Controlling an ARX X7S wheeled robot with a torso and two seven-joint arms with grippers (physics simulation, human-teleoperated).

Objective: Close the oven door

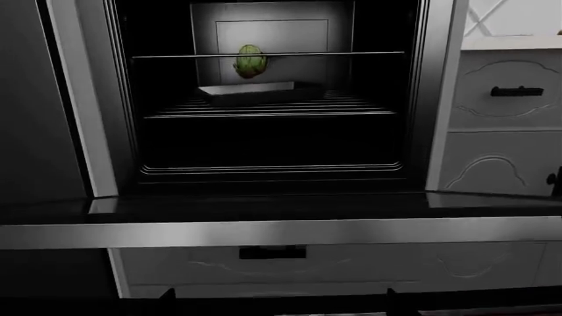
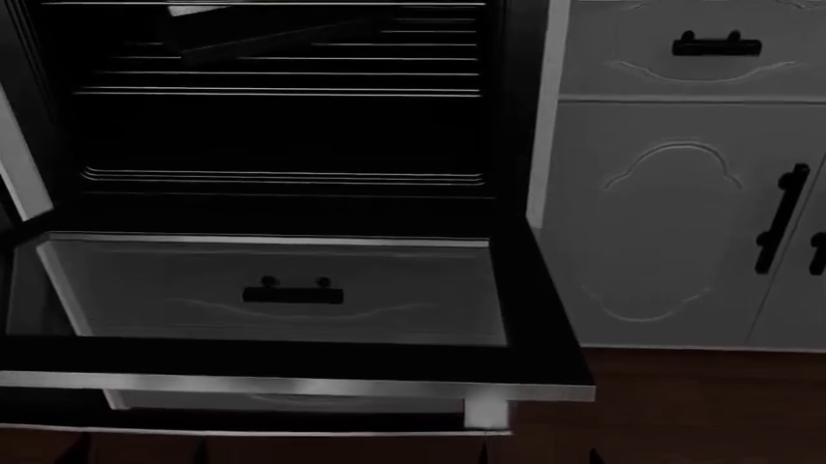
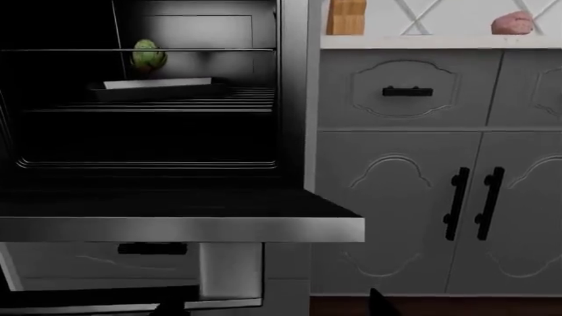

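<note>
1. While the oven door (image 2: 278, 290) hangs fully down, lying flat like a shelf out from the oven mouth, both wrist cameras look at it from in front and a touch above its silver front edge (image 1: 263, 232); the door sits above and ahead of both grippers.

2. That's the relation to watch: the door's long axis runs crosswise in front of the arms, hinge at the far side, free edge towards them. My read is the push has to come from underneath that near edge, upward and away.

3. Which arm is nearer? The left wrist view faces the middle of the door; the right wrist view sits off its right corner (image 3: 351, 227). I'd judge the left better placed for a centred lift, though neither is touching.

4. Grippers: only dark slivers show at the lower edge of each wrist view, and the head view shows none clearly. I can't tell how wide either stands; neither appears to hold anything.

5. The count: one door. In the oven, one tray (image 1: 250, 92) on the rack and one green vegetable (image 1: 250, 60) behind it. Two drawers (image 3: 408, 89) and two cabinet doors (image 3: 395, 210) to the right. On the counter, one wooden block (image 3: 345, 16) and one pink lump (image 3: 512, 23).
</note>
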